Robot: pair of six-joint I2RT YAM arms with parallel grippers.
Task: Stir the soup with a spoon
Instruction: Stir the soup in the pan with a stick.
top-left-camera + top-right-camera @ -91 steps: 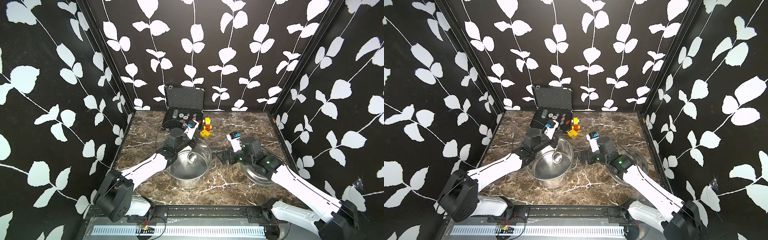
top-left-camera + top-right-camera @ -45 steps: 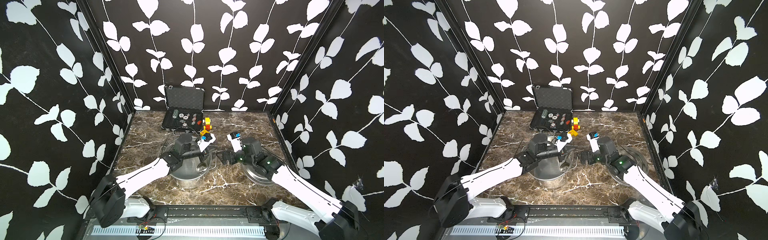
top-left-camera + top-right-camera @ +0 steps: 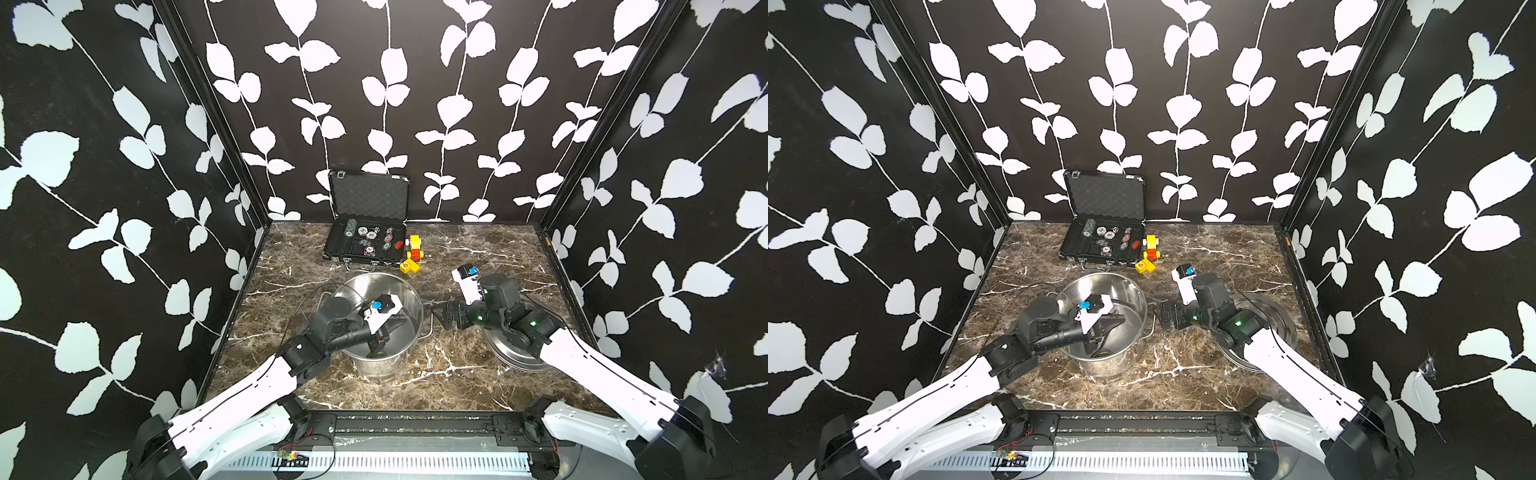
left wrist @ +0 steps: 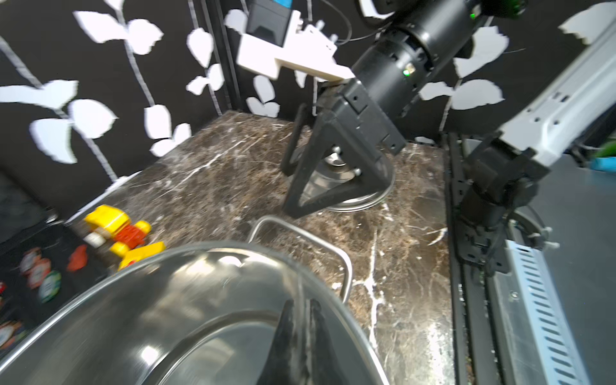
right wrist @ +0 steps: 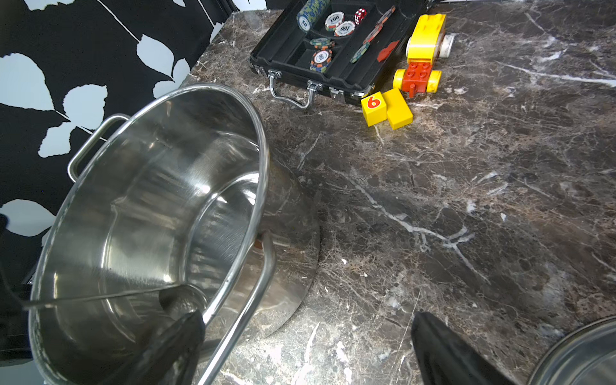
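one pot [image 3: 379, 366], one lid [image 3: 512, 358], one spoon [image 5: 176, 300], one case [image 3: 368, 195], one toy car [image 3: 415, 247]

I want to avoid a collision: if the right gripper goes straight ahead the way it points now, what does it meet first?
Probably the side handle of the steel pot: it lies just ahead of the open right gripper. Depth is unclear, so this is only a guess.

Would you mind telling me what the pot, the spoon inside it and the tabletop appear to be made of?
The pot: likely stainless steel, polished; mirror-like reflections on its wall. The spoon: thin shiny silver metal, likely steel. The tabletop: brown marble look, white veins; real stone or printed laminate cannot be told.
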